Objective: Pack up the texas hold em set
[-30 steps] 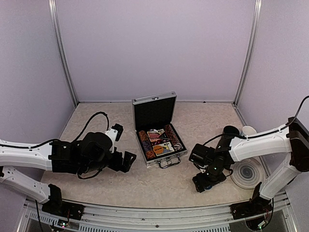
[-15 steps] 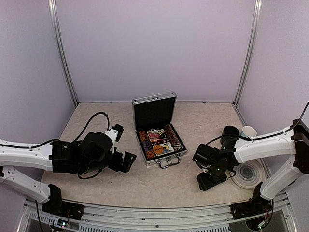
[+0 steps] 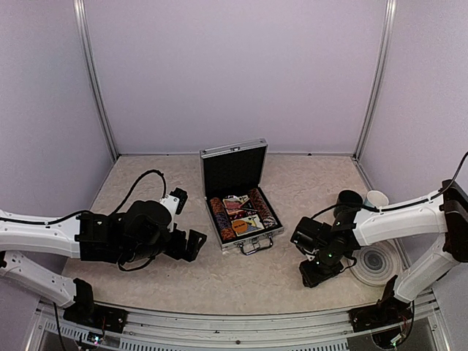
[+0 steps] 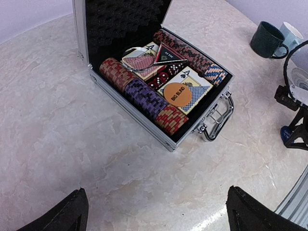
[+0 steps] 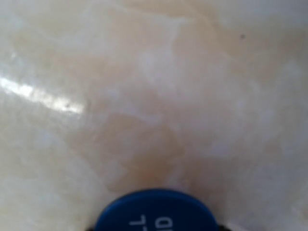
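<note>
Silver case (image 3: 240, 201) open at middle of table (image 3: 219, 281), chips (image 4: 144, 96) and cards (image 4: 185, 89) inside. Blue button (image 5: 156, 211) lies right of case, at tips of right gripper (image 3: 319, 272); jaws about half open, most likely gripping it. Best pinch rim squarely, lift level. Left gripper (image 4: 159, 214) wide, empty.

Orange round button (image 4: 177, 95), mid-frame in left wrist view, reads "BIG BLIND"; the card deck (image 4: 196, 90) under it shows an "A" at its corner. Blue disc (image 5: 156, 211) at bottom edge of right wrist view has white characters, cropped and blurred, unreadable.
</note>
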Available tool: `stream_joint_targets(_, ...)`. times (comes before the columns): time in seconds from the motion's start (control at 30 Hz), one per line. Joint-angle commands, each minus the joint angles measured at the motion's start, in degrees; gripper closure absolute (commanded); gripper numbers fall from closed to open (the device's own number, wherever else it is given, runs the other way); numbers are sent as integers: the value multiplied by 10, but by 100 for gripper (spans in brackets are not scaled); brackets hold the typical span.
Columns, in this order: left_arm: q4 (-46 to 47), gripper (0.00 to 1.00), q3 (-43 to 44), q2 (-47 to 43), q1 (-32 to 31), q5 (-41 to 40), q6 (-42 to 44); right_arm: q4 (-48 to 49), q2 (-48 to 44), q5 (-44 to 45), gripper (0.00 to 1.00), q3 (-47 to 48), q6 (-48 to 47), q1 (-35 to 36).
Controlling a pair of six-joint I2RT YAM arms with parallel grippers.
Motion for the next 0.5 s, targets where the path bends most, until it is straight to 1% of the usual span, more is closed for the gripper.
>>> stream_joint_targets(0.0, -2, 1, 1, -4, 3, -1, -1, 8, 23, 5, 58, -8, -4, -4)
stream_joint_targets(0.27, 2, 1, -2, -1, 2, 6, -6, -59, -25, 39, 59, 67, -5, 0)
stream_joint_targets(0.47, 4, 1, -3, 7, 1, 14, -9, -74, -27, 51, 59, 98, -3, 10)
